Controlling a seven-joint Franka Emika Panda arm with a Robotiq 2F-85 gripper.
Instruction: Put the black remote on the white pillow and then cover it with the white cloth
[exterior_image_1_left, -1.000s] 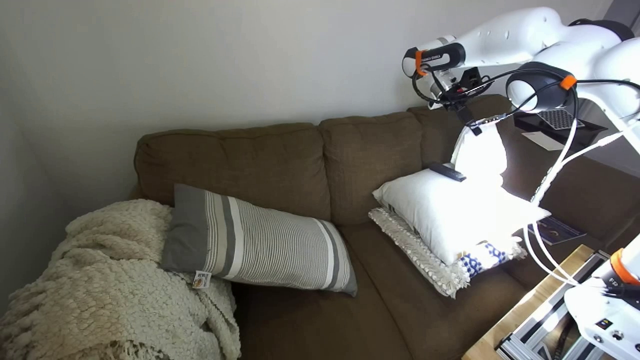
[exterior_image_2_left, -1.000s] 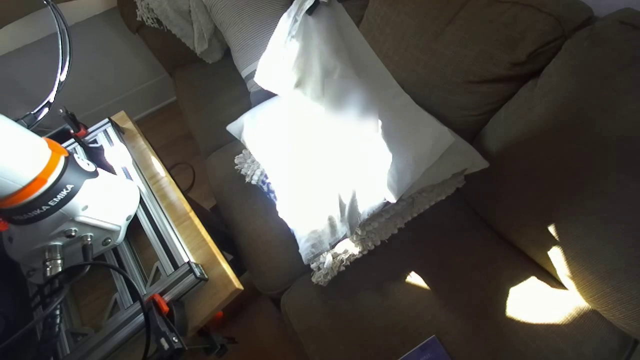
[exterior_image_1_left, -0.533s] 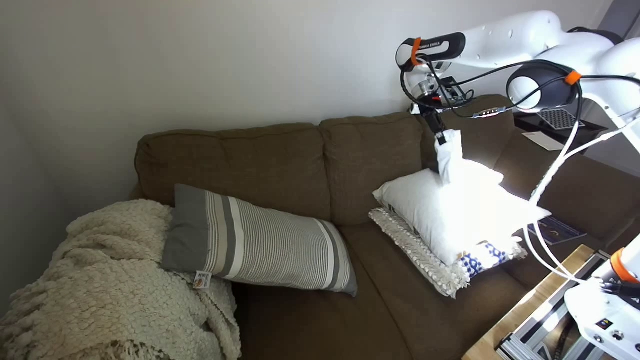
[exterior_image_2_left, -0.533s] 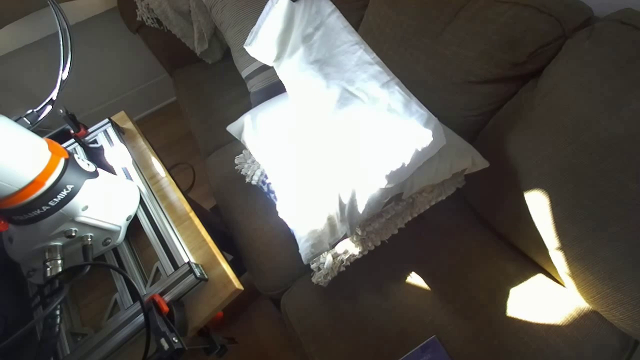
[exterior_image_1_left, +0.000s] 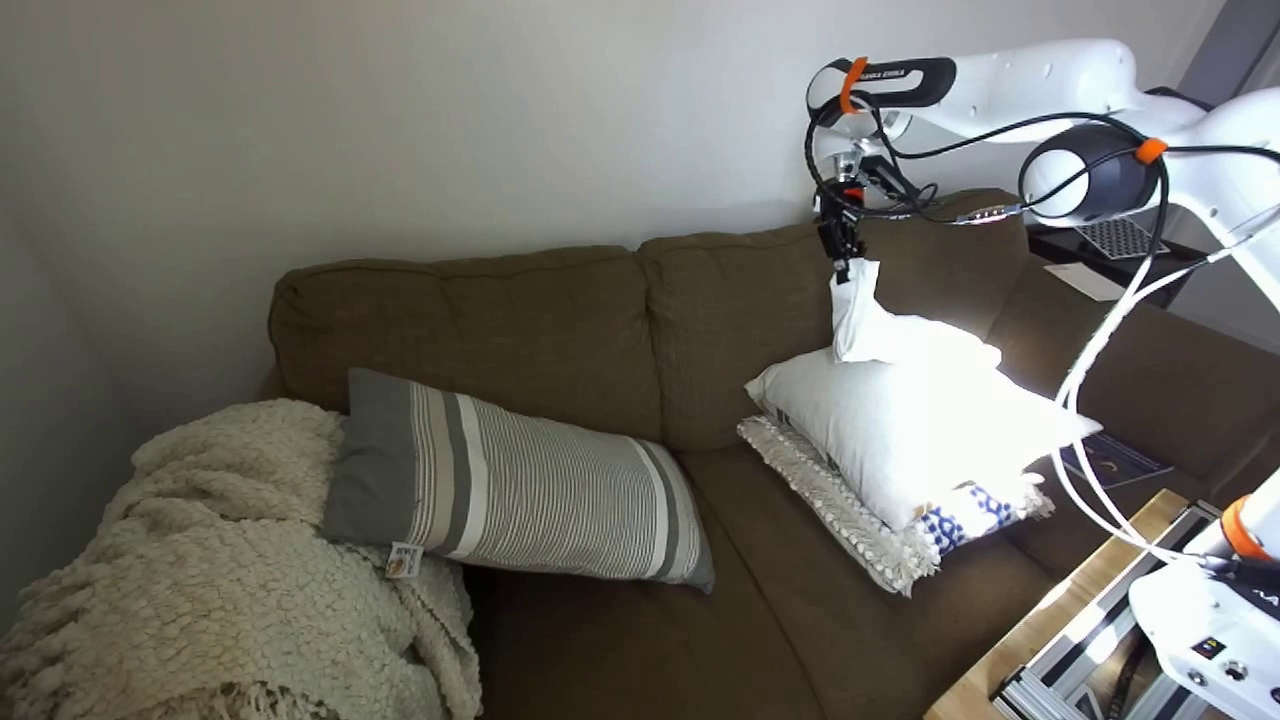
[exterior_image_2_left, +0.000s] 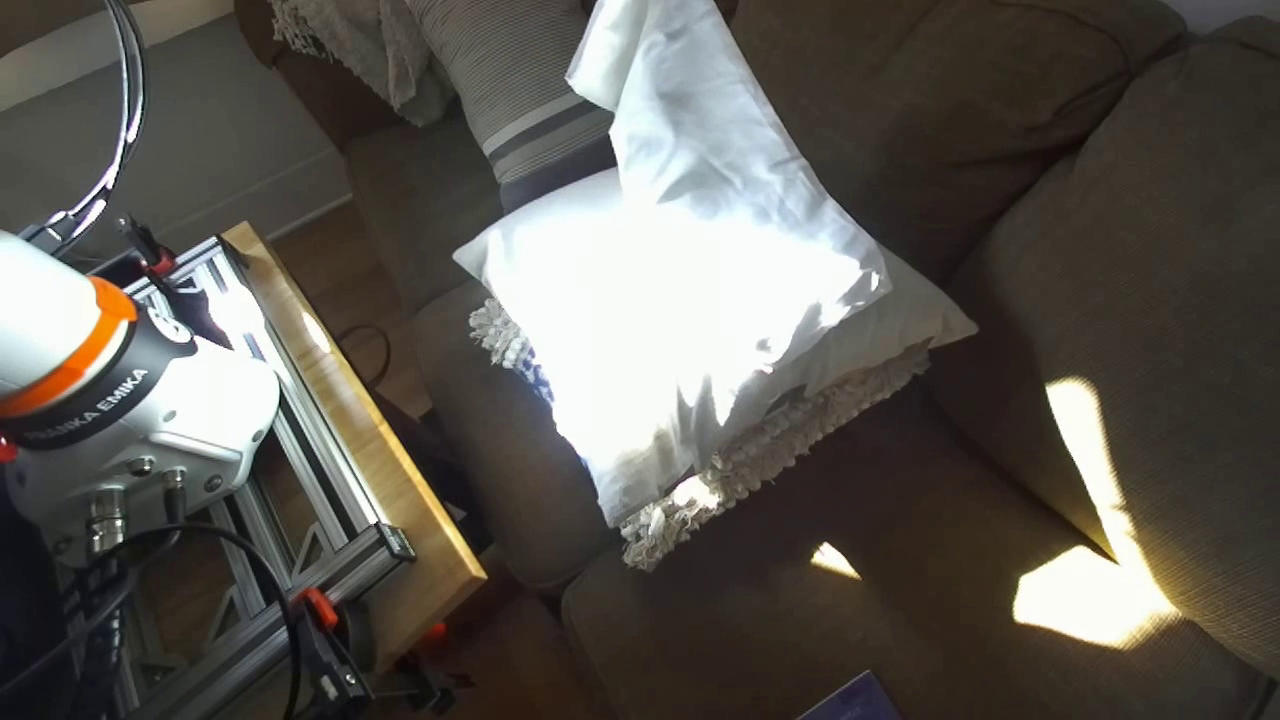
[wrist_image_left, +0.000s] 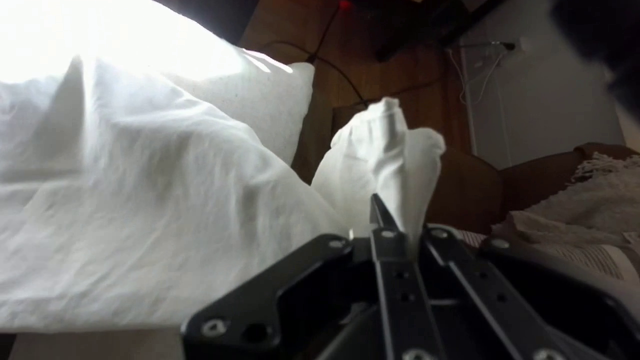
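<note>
White cloth (exterior_image_1_left: 885, 335) lies over the white pillow (exterior_image_1_left: 900, 440), black remote out of sight

The pincer (exterior_image_1_left: 842, 277) is narrow, clamped on a gathered end of the white cloth; in the wrist view a crumpled fold of it stands up beyond the tips. A second ago the pincer slanted and stood farther right in an exterior view; now it still slants but has shifted left, bringing the held end of the cloth along.

The black remote, plain to see on the white pillow a second ago, is hidden now; the cloth passes across the place where it showed, below and right of the pincer. From the pincer the cloth drops steeply, then bends and runs right over the pillow, where a second ago it hung upright just beside the remote. Glare blurs much of the border between cloth and pillow.

In that view the rest has not moved. The fringed cushion (exterior_image_1_left: 945, 528) with blue marks lies under the white pillow, well below the pincer. The striped pillow (exterior_image_1_left: 535, 485) rests down and left of the pincer, touching the knitted blanket (exterior_image_1_left: 240, 560), which lies farther left. A blue-covered book or magazine (exterior_image_1_left: 1120, 462) is on the brown sofa (exterior_image_1_left: 620, 640), down and right of the pincer.
</note>
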